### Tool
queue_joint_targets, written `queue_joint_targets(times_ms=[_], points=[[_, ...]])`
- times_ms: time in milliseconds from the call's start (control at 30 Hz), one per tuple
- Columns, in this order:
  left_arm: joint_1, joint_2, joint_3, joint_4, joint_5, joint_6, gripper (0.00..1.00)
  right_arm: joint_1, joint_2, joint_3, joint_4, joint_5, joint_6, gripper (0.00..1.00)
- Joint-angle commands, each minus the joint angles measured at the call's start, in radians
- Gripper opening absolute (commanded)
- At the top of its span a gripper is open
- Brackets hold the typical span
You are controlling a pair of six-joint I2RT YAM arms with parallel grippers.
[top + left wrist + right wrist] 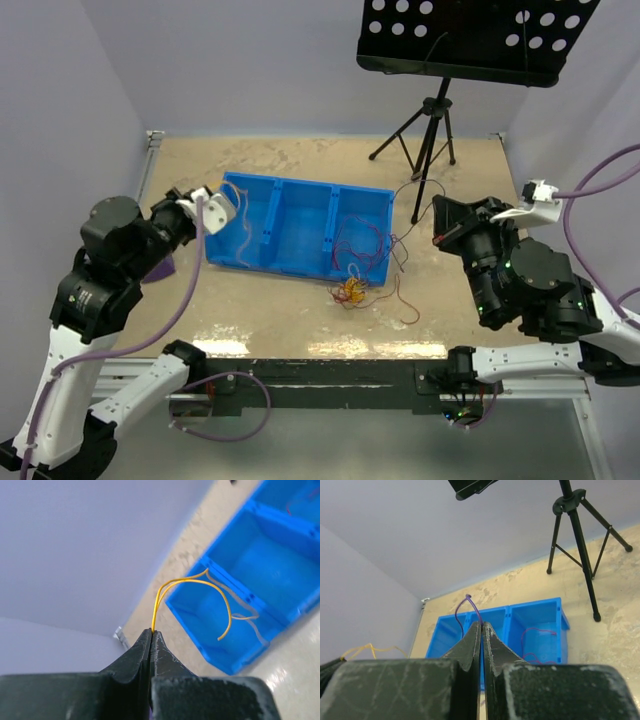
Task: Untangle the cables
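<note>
A small tangle of orange-yellow and red cables [350, 291] lies on the table just in front of the blue three-compartment bin [300, 185]. Red and purple strands run from it up into the bin's right compartment [365, 245]. My left gripper [222, 205] is at the bin's left end, shut on a thin yellow wire [200, 581] that arcs over the left compartment; its tips show in the left wrist view [152, 630]. My right gripper [438, 238] is right of the bin, shut on a thin purple wire [472, 605]; its tips show in the right wrist view [481, 623].
A black tripod [425, 130] stands on the table's back right, with a perforated black music-stand desk [470, 35] above it. A loose red strand [405, 305] curls on the table right of the tangle. Walls close the table on the left and back.
</note>
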Motion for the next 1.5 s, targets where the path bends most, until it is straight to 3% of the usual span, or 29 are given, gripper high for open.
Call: queue_joint_targets(times_ms=[0,200,567,1067,1233,1467], points=[[0.001,0.064,0.157,0.206,-0.015,-0.107,0.0,0.003,-0.054,-0.022,0.051,-0.031,0.05,0.0],[0.001,0.162,0.171,0.325,-0.099,-0.113,0.0,0.001,-0.017,-0.067,-0.033,-0.101,0.209,0.0],[0.003,0.196,-0.117,0.58,-0.252,-0.023,0.0,0.003,-0.083,-0.134,-0.067,-0.154,0.293,0.0],[0.011,0.274,0.165,0.565,-0.233,-0.125,0.0,0.001,-0.115,-0.162,-0.15,-0.149,0.375,0.0],[0.011,0.268,0.124,0.609,-0.294,-0.115,0.0,0.001,-0.112,-0.169,-0.153,-0.149,0.379,0.0],[0.011,0.26,-0.046,0.649,-0.311,-0.093,0.0,0.001,-0.12,-0.177,-0.17,-0.15,0.409,0.0]])
